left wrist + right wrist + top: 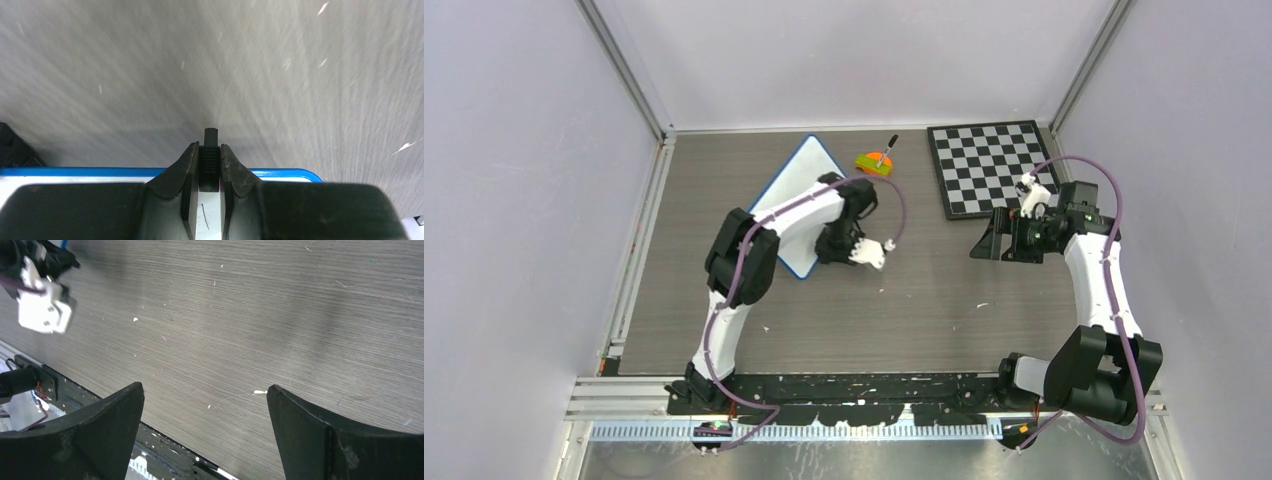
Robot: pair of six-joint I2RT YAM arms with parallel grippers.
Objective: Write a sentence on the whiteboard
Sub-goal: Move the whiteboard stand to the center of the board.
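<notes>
With the left gripper [210, 156] clamped on the black clip at the edge of the whiteboard [797, 176], lying angled near the table's [944, 300] far edge, keep the grip steady; the right gripper [205, 386] gapes empty.

The whiteboard [802, 165] lies upper centre-left in the top view, with the chessboard [989, 165] to its right and a small stand [876, 162] between them. The left gripper [836, 245], the board's black clip between its fingers, is over the whiteboard's lower edge. The right gripper [989, 240] is just below the chessboard.
</notes>
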